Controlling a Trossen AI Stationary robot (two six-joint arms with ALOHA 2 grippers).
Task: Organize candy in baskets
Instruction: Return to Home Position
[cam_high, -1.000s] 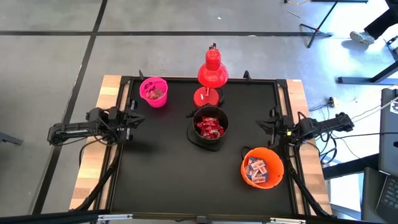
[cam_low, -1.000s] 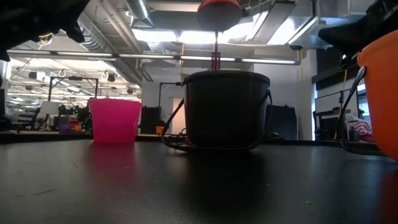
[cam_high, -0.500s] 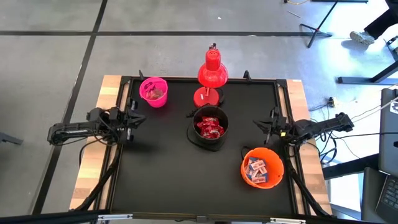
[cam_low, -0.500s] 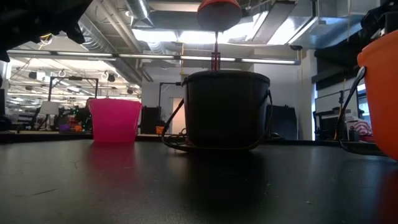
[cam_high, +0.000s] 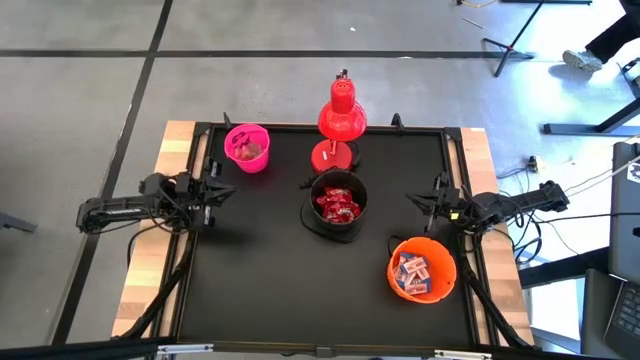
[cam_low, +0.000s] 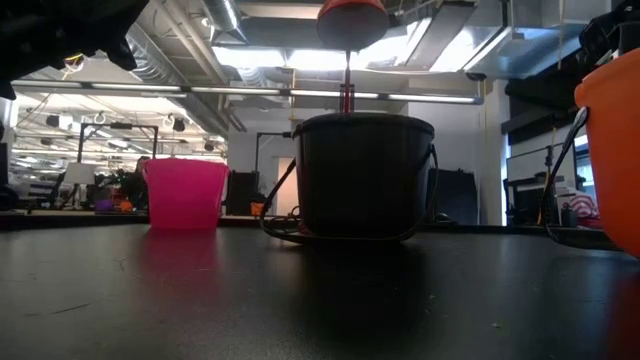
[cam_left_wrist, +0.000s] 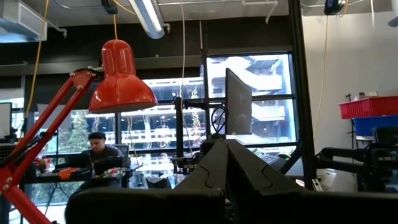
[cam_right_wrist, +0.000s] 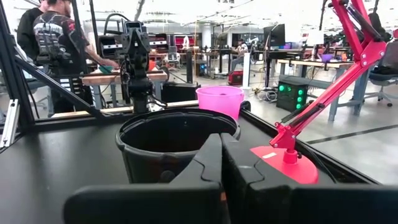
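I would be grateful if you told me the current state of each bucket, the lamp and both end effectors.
Pink bucket: upright, a few dull candies inside.
Black bucket: upright, holding red candies.
Orange bucket: upright, holding white-and-blue candies.
Red desk lamp: upright, beside the black bucket.
Left end effector: shut, empty, at the table's left edge.
Right end effector: shut, empty, at the table's right edge.

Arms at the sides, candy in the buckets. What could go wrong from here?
The orange bucket stands close to the right arm, near the shut right end effector; a swing of that arm might tip it and spill its white-and-blue candy. The red lamp stands beside the black bucket, so a reach into it could clip the lamp. The left end effector waits at the table's left edge.
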